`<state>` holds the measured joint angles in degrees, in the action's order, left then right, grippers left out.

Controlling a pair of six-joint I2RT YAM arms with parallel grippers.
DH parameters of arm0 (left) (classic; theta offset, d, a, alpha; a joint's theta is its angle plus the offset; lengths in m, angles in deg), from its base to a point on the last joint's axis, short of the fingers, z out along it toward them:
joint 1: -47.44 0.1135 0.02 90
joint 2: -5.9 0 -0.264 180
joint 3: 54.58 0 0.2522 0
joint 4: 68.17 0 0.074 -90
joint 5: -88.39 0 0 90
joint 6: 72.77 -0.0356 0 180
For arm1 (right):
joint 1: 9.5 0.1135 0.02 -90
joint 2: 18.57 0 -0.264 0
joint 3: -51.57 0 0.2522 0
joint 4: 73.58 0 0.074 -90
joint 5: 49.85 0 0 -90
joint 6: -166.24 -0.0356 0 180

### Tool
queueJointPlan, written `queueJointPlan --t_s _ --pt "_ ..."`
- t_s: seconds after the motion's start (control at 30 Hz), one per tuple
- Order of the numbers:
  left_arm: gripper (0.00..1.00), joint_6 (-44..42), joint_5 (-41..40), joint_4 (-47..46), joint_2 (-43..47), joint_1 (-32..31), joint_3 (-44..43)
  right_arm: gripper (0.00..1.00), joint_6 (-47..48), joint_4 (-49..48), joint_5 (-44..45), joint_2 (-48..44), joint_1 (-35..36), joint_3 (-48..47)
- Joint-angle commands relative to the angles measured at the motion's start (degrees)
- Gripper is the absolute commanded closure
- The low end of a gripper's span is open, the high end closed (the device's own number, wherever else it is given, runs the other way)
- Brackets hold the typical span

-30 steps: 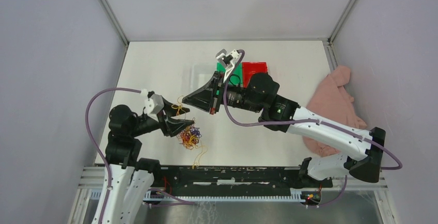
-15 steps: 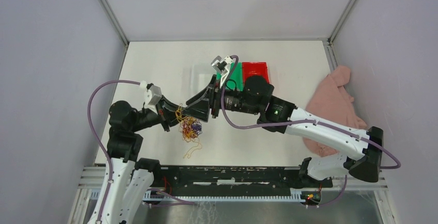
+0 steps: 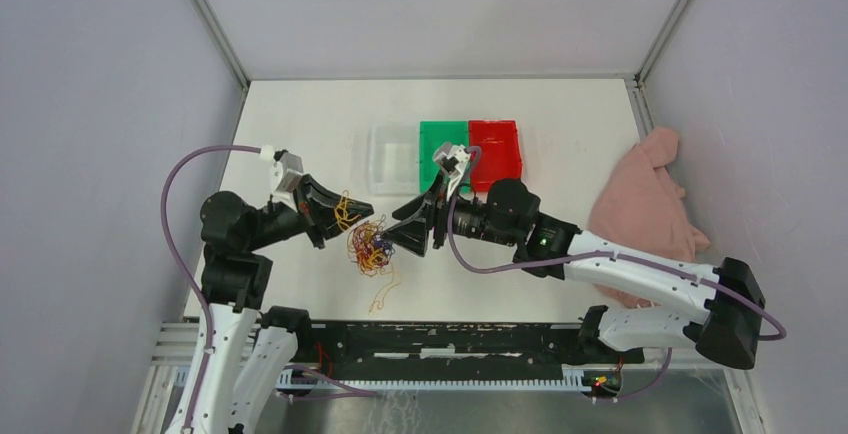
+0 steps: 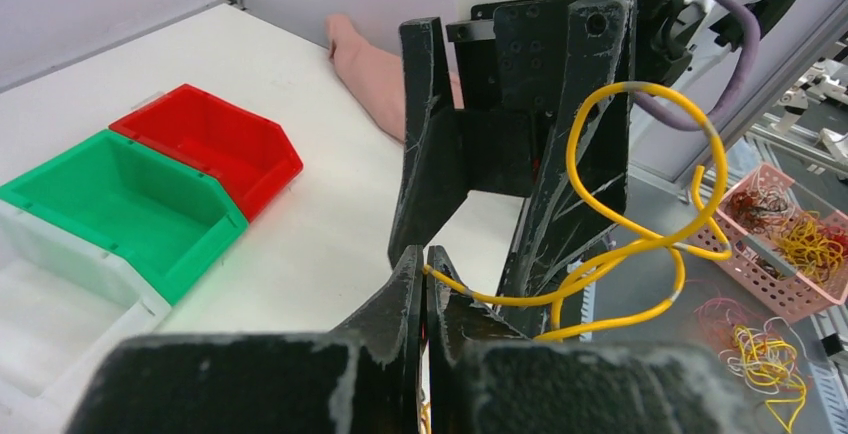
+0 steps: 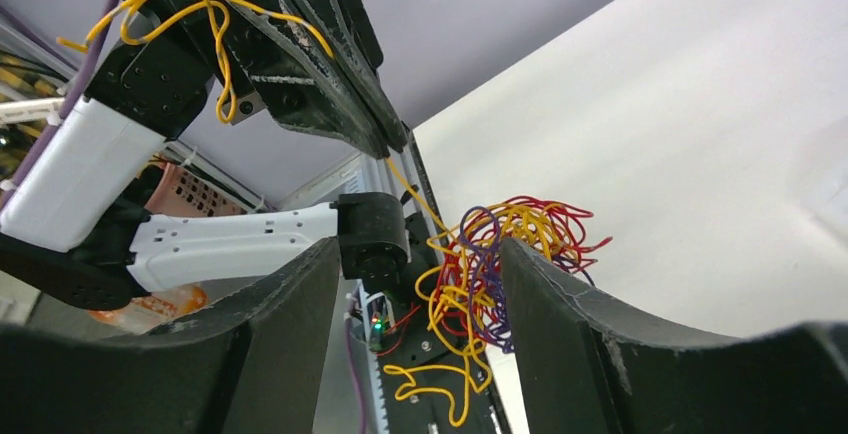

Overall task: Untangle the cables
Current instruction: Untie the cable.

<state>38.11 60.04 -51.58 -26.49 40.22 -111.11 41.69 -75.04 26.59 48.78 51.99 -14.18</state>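
**Yellow strand pinched, tangle between my grippers**

The white table (image 3: 300, 124) sat inside grey walls (image 3: 100, 104). My left gripper (image 4: 425, 264) was clenched on a yellow cable (image 4: 640, 244), the knotted cables (image 3: 370, 247) trailing below it. My right gripper (image 5: 420, 284) gaped wide just beside them. Farther off were a clear bin (image 3: 393, 154), a green bin (image 3: 440, 137), a red bin (image 3: 497, 144) and a pink cloth (image 3: 650, 194).

Cables (image 3: 370, 247): thin smooth plastic-jacketed wire, slight sheen. Left gripper (image 4: 425, 259): matt black plastic, scuffed, with pale scratches. Right gripper (image 5: 418, 246): same. Green bin (image 3: 440, 134) and red bin (image 3: 496, 144) at 12 o'clock: glossy plastic. Clear bin (image 3: 392, 154): translucent plastic. Cloth (image 3: 650, 199) at 3 o'clock: soft pink fabric. Table (image 3: 300, 134): matt white.
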Motion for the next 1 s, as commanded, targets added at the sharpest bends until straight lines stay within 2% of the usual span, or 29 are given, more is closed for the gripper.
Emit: queueJointPlan --t_s 0.0,0.17,0.4,0.7,0.97 --pt "0.97 5.5 0.2 -4.0 -0.5 0.0 -2.8 0.35 4.8 -9.8 -3.6 3.7 0.0 -5.1" --pt "0.97 6.4 -0.6 -4.7 -0.8 -0.1 -3.4 0.40 3.3 -12.7 -6.7 10.9 0.0 -9.4" --pt "0.97 6.9 -1.5 -5.4 -2.4 -0.1 -4.6 0.56 -3.6 -20.2 -9.9 18.3 0.1 -10.7" --pt "0.97 8.6 -2.4 -7.6 -4.2 -0.2 -7.8 0.72 -8.3 -22.4 -7.2 24.5 0.0 -9.6" --pt "0.97 7.9 -3.3 -8.6 -6.0 -0.3 -11.8 0.76 -9.6 -23.8 -3.7 26.9 -1.7 -3.8"
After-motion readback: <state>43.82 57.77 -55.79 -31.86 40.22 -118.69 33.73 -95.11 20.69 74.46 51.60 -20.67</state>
